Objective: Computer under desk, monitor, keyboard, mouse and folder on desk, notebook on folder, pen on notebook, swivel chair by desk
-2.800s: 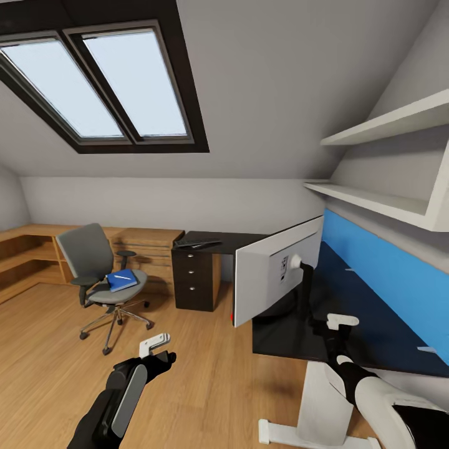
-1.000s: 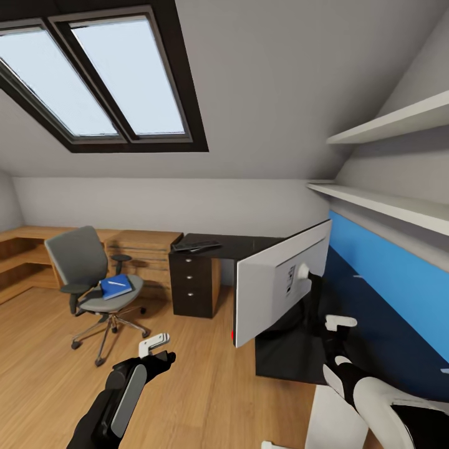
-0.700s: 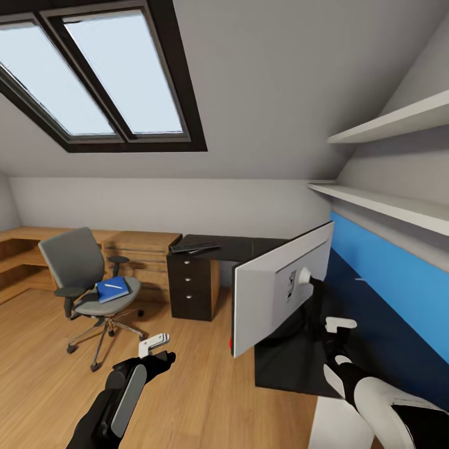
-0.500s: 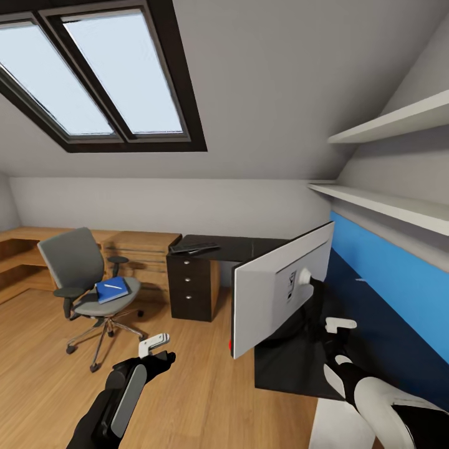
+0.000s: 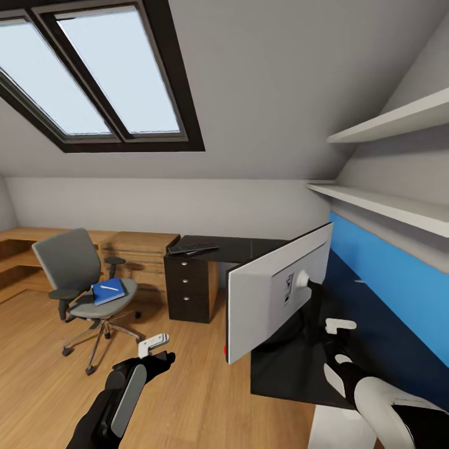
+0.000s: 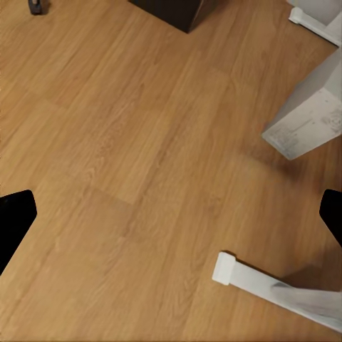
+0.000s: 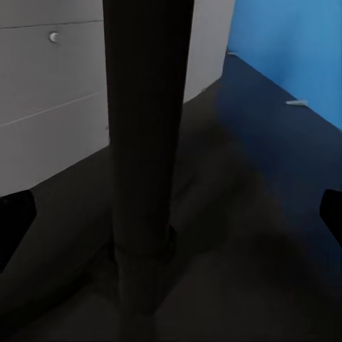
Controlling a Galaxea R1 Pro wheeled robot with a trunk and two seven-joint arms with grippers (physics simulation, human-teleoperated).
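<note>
Folder on swivel chair seat

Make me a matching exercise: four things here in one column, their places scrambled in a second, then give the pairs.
Things:
1. folder
2. monitor
3. keyboard
4. left gripper

Places:
A. above the wooden floor
B. far end of the desk
C. on the chair seat
D. near end of the desk

Pairs: 1-C, 2-D, 3-B, 4-A

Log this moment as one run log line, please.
monitor on desk | right gripper open near its neck | left gripper open over floor | folder on swivel chair
</note>
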